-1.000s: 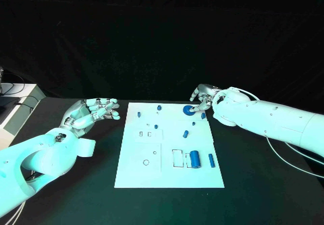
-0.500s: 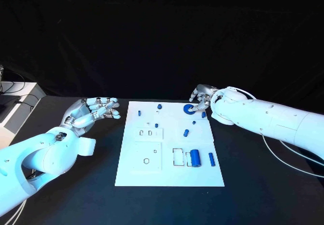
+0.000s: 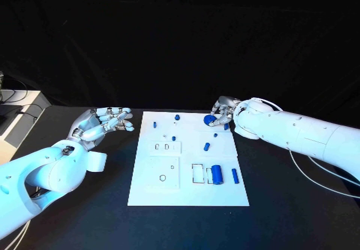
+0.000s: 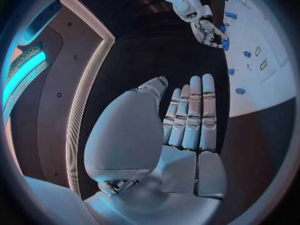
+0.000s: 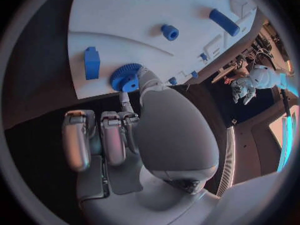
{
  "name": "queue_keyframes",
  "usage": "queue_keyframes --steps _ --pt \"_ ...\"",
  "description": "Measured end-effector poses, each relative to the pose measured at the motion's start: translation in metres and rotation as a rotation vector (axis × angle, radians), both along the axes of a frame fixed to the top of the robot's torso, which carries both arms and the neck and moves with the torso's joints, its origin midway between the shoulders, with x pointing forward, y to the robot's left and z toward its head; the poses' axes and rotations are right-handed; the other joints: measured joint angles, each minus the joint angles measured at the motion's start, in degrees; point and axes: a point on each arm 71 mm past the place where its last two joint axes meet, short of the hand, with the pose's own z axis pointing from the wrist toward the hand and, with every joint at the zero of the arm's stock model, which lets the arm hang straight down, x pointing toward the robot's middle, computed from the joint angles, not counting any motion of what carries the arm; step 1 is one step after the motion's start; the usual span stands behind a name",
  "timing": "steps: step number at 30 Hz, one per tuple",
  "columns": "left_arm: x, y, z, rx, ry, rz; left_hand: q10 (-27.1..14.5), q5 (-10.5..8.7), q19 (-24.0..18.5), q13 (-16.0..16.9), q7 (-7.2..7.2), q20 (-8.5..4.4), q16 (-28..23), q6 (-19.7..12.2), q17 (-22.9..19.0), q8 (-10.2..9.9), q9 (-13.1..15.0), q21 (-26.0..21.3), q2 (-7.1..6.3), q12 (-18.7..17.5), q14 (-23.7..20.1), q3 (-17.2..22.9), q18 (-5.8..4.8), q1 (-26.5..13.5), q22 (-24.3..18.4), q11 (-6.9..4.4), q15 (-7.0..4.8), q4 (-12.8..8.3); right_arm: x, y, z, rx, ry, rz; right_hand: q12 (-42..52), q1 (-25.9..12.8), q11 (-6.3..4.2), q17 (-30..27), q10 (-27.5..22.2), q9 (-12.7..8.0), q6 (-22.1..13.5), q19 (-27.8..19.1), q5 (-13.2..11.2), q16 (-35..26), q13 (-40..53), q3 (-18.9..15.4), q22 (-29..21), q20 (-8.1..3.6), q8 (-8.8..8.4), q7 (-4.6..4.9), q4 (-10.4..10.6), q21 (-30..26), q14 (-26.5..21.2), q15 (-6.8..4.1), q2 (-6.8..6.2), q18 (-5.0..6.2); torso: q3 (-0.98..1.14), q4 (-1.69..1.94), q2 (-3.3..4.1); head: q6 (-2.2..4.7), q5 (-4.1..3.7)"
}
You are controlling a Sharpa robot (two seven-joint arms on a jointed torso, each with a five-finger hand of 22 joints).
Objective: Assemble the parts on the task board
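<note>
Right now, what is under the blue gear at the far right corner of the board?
The blue gear lies on the white task board, near its edge. The right hand touches it with its fingers, which cover part of the rim. What is beneath the gear is hidden.

My right hand (image 3: 225, 111): fingers drawn closer onto the blue gear (image 3: 209, 120) at the far right corner of the task board (image 3: 150, 195). Gear: still in about the same place on the board.
</note>
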Motion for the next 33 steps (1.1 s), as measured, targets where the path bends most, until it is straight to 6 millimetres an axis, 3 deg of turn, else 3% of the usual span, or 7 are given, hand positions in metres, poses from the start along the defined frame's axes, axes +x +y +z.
queue_keyframes --steps 5,8,12,18,23,25,33 --pt "0.000 0.000 0.000 0.000 0.001 0.001 0.00 0.00 0.00 0.00 0.00 0.00 0.00 0.00 0.11 0.00 0.00 0.00 0.00 0.00 0.00 0.00 0.00 0.00 0.12 0.00 0.00 0.00 0.000 0.000 0.000 0.006 0.002 -0.003 0.00 -0.07 0.00 0.00 0.00 0.10 0.32 0.00 1.49 0.00 0.00 0.12 0.00 0.00 0.36 -0.32 -0.12 0.00 0.00 0.00 0.56 0.00 0.04 -0.02 0.00 -0.01 0.04" --pt "0.000 0.000 0.000 0.001 0.001 0.001 0.00 0.00 0.00 0.00 0.00 0.00 0.00 0.00 0.11 0.00 0.00 0.00 0.00 0.00 0.00 0.00 0.00 0.00 0.12 0.00 0.00 0.00 0.001 -0.001 0.000 0.011 0.004 -0.005 0.00 0.26 0.00 -0.01 0.00 0.16 0.73 0.00 2.68 0.00 -0.01 1.55 0.00 0.00 0.59 -0.52 -0.29 0.00 0.00 0.00 1.68 0.00 0.04 -0.03 0.00 -0.02 0.07" --pt "0.000 0.000 -0.001 0.001 0.002 0.001 0.00 0.00 0.00 0.00 0.00 0.00 0.00 0.00 0.10 0.00 -0.01 0.00 0.00 0.00 0.00 0.00 0.00 0.00 0.12 0.00 0.00 0.00 0.001 -0.001 -0.001 0.020 0.005 -0.006 0.00 1.87 -0.01 -0.01 0.00 0.12 1.99 0.00 2.98 0.00 -0.01 5.83 -0.01 0.00 1.26 -0.74 -0.65 0.24 0.00 0.00 3.26 0.00 0.04 -0.03 -0.01 -0.09 0.11" --pt "0.000 0.001 -0.001 0.002 0.004 0.002 0.00 0.00 0.00 0.00 0.00 0.00 0.00 0.00 0.12 0.00 -0.01 0.10 0.00 0.00 0.00 0.00 0.00 0.00 0.11 0.00 0.00 0.00 0.000 -0.002 -0.001 0.039 0.006 -0.003 0.00 2.18 -0.85 -0.01 -0.01 -0.17 3.05 0.12 2.51 0.00 -0.01 11.97 -0.01 -0.12 1.69 -0.95 -1.58 0.24 0.00 -0.27 3.72 0.00 0.04 -0.03 -0.01 -0.10 0.12" --pt "0.001 0.001 -0.001 0.003 0.007 0.003 0.00 0.00 0.00 0.00 0.00 0.00 0.00 0.00 0.18 0.00 -0.01 0.24 0.00 0.00 0.00 0.00 0.00 0.00 0.16 0.00 0.00 0.00 -0.001 0.001 -0.002 0.052 -0.003 0.006 0.00 2.11 -0.90 -0.02 -0.05 -0.35 3.06 0.11 1.93 -0.01 -0.02 15.11 -0.01 -0.54 1.65 -0.94 -2.92 0.46 -0.11 -0.55 3.79 -0.34 0.04 -0.03 0.00 -0.07 0.12" --pt "0.001 0.001 -0.002 0.004 0.008 0.003 0.00 0.00 0.00 0.00 0.00 0.00 0.00 0.00 0.18 0.00 -0.01 0.23 0.00 0.00 0.00 0.00 0.01 0.00 0.18 0.00 0.00 0.00 -0.001 0.002 -0.002 0.055 -0.011 0.010 0.00 2.10 -0.90 -0.02 -0.05 -5.06 3.07 0.11 1.79 0.00 0.00 15.60 -0.01 -0.54 1.65 -0.94 -3.40 0.70 -0.11 -0.55 3.78 -0.65 0.03 -0.03 0.00 -0.04 0.10" --pt "0.000 0.002 -0.003 0.005 0.013 0.005 0.00 0.00 0.00 -0.01 0.00 0.00 0.00 0.00 0.26 0.00 -0.02 0.23 0.00 0.00 0.00 0.17 0.00 0.00 0.22 0.00 0.00 -0.16 -0.009 0.015 0.007 0.079 -0.128 0.049 0.00 -1.10 -1.32 -0.02 -0.05 -5.05 4.20 0.11 -0.13 -0.01 0.03 16.15 -0.02 -0.54 1.95 -1.09 -3.64 1.57 0.09 -0.75 1.82 -0.64 0.04 -0.06 0.00 0.16 0.15"
